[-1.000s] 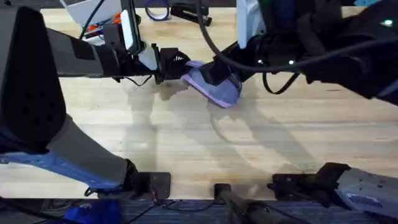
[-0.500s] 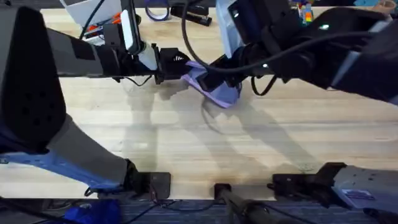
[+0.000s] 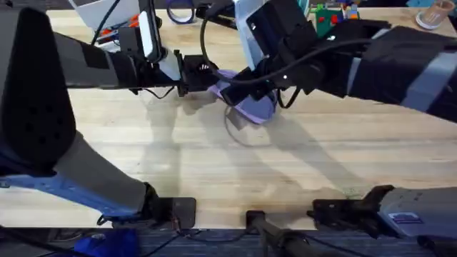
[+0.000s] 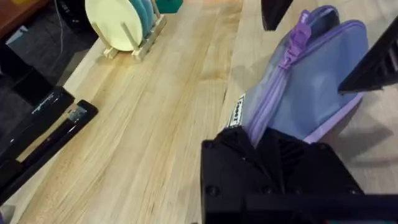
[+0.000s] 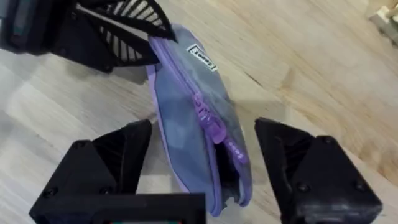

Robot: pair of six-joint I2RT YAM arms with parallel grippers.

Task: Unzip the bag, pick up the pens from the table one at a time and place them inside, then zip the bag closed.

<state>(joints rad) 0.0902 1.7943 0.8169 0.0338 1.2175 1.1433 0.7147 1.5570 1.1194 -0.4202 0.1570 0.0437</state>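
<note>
In the overhead view the left arm stretched from the lower left corner up across the left half of the frame, and the left gripper (image 3: 205,76) sat just left of centre in the upper part, its fingers clamped on the near end of the lavender pencil pouch (image 3: 251,106). The left wrist view showed that grip closely: the black fingers (image 4: 249,146) were pinched on the pouch (image 4: 311,93) beside its small white label, and the purple zipper pull (image 4: 300,32) lay toward the far end of the zipper line. In the same view a rack of pale plates (image 4: 127,25) stood at the upper left and a black stapler (image 4: 43,134) lay at the left edge, both well apart from the pouch on the light wooden desk (image 4: 168,124).

Right of centre in the overhead view, the right gripper (image 3: 246,82) hung over the pouch, and the right arm ran off toward the upper right. The right wrist view showed its fingers (image 5: 118,155) spread wide, one on each side of the pouch (image 5: 186,118), not touching it. The pouch lay tilted between them with the zipper pull (image 5: 208,121) near its middle; whether the zipper was closed could not be told. The desk (image 5: 298,68) was bare around it. Coloured blocks (image 3: 330,14) sat at the top, right of centre.
</note>
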